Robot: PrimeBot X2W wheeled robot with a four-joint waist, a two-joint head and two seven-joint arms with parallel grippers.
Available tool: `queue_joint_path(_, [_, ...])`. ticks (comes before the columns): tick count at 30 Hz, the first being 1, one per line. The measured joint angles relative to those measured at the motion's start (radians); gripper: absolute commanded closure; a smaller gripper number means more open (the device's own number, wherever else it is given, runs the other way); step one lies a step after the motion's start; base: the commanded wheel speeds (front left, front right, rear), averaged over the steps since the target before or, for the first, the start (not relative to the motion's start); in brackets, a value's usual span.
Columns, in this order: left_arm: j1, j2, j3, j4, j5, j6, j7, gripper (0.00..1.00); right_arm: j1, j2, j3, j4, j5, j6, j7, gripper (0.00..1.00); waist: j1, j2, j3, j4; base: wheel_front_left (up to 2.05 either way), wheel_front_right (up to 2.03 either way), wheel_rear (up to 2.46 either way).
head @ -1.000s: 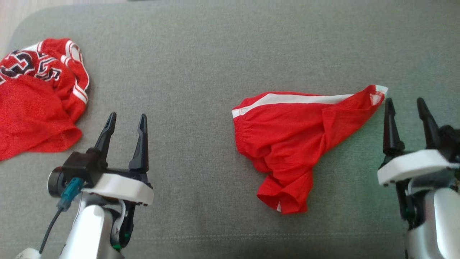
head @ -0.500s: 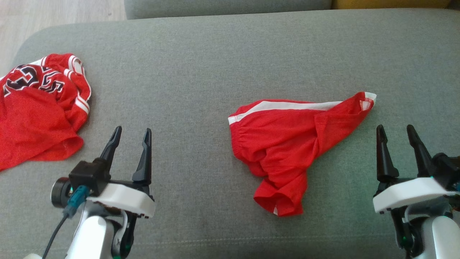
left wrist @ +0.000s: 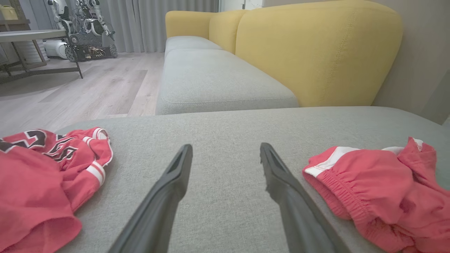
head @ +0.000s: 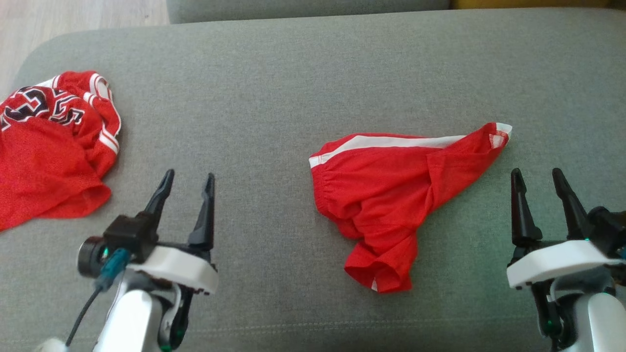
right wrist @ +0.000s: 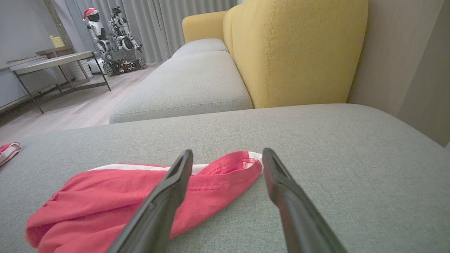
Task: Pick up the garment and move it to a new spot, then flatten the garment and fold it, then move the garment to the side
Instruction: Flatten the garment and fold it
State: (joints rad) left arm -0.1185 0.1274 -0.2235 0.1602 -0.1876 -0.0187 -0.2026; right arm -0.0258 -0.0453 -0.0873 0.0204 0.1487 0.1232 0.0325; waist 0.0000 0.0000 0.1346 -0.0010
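**Two wide jaws, no fold yet**

Both sets of jaws stand wide and empty above the sofa (head: 274, 73). The shorts (head: 391, 195) lie crumpled between them, nearer the right jaws, whose tips sit just beside the white-trimmed hem. The left jaws are well apart from the cloth. A jersey (head: 54, 146) is heaped at the far left. Judging by the bunched fabric, flattening, folding and the move aside are all left to do — whether the first relocation is done cannot be told.

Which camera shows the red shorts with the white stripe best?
The head view: the red shorts lie whole and unobstructed. The left wrist view crops them at its right edge; in the right wrist view a gripper finger crosses them.
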Motion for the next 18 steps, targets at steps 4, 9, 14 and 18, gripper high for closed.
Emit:
queue_joint_path(4, [-0.051,-0.010,-0.035,0.001,-0.010,-0.031,0.018,0.00,-0.004,0.000,0.002,-0.014,0.001,0.000,0.000,0.00,0.0000,0.0000,0.019,-0.004,0.00,0.00,0.00])
queue_joint_path(9, [-0.201,-0.048,-0.097,0.019,-0.065,-0.071,0.082,0.00,-0.023,0.000,0.013,-0.031,0.001,0.000,0.000,0.00,0.0000,0.0000,0.062,-0.017,0.00,0.00,0.00])
queue_joint_path(14, [-0.323,-0.071,-0.161,0.112,-0.137,-0.089,0.174,0.00,-0.064,0.000,0.028,-0.046,0.001,0.000,0.000,0.00,0.0000,0.0000,0.109,-0.045,0.00,0.00,0.00])
queue_joint_path(18, [-0.361,-0.077,-0.204,0.211,-0.203,-0.097,0.228,0.00,-0.073,0.000,0.038,-0.049,0.001,0.000,0.000,0.00,0.0000,0.0000,0.139,-0.077,0.00,0.00,0.00])
